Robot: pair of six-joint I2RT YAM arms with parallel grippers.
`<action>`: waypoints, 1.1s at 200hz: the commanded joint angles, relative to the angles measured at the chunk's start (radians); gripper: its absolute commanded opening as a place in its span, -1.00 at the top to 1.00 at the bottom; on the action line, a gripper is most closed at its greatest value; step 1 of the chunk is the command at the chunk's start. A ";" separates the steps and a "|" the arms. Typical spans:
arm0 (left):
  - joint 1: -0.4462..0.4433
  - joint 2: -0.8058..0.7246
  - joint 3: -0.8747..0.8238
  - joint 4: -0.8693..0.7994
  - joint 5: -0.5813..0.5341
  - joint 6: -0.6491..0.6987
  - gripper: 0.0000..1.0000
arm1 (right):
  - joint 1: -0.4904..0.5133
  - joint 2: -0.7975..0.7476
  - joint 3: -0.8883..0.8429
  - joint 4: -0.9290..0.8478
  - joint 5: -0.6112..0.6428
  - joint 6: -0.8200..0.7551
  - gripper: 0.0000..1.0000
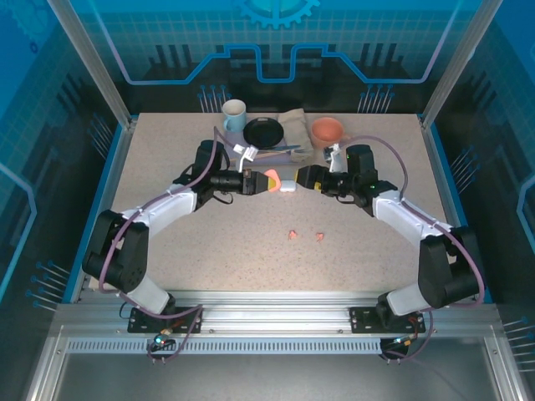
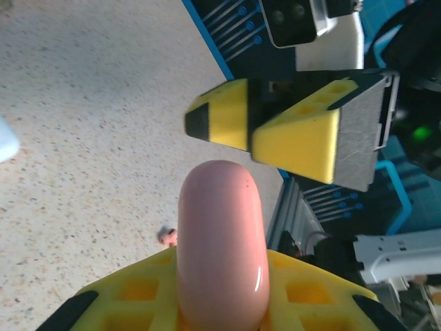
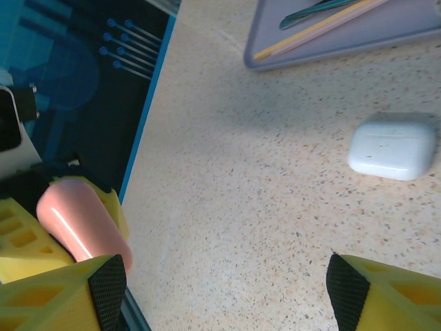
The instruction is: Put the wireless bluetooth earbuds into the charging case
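Pink charging case: clamped in your left gripper.
Right gripper: jaws wide, empty.
Risk: closing your right jaws off-centre could knock the case askew.

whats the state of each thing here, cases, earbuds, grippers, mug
left gripper: shut on the pink charging case
pink charging case: looks closed, gripped
white charging case: closed, lying free on the table
right gripper: open, empty
pink earbuds: two, loose on the table, outside both cases
mug: upright
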 commanded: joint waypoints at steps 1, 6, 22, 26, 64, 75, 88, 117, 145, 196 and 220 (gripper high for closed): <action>0.000 0.004 0.044 -0.129 0.095 0.069 0.78 | 0.032 0.000 0.011 0.104 -0.074 -0.041 -0.58; -0.001 0.006 0.047 -0.129 0.095 0.067 0.78 | 0.039 0.006 0.020 0.097 -0.069 -0.045 -0.58; -0.001 0.009 0.052 -0.129 0.104 0.062 0.79 | 0.057 0.029 0.043 0.088 -0.071 -0.052 -0.56; -0.001 0.009 0.052 -0.129 0.104 0.063 0.79 | 0.059 0.035 0.050 0.087 -0.073 -0.052 -0.56; -0.002 0.010 0.057 -0.144 0.103 0.073 0.81 | 0.095 0.084 0.096 0.092 -0.078 -0.046 -0.52; -0.002 0.009 0.057 -0.145 0.101 0.074 0.82 | 0.106 0.094 0.106 0.089 -0.079 -0.049 -0.51; -0.002 0.012 0.060 -0.146 0.101 0.075 0.82 | 0.118 0.106 0.114 0.081 -0.078 -0.055 -0.50; -0.002 0.024 0.068 -0.148 0.103 0.081 0.82 | 0.134 0.126 0.120 0.065 -0.079 -0.071 -0.47; -0.001 0.031 0.080 -0.158 0.103 0.089 0.83 | 0.133 0.139 0.112 0.054 -0.076 -0.078 -0.44; 0.003 0.034 0.095 -0.151 0.091 0.090 0.86 | 0.125 0.123 0.080 -0.015 -0.066 -0.135 -0.38; 0.006 0.028 0.102 -0.157 0.092 0.095 0.86 | 0.092 0.120 0.042 -0.009 -0.033 -0.123 -0.33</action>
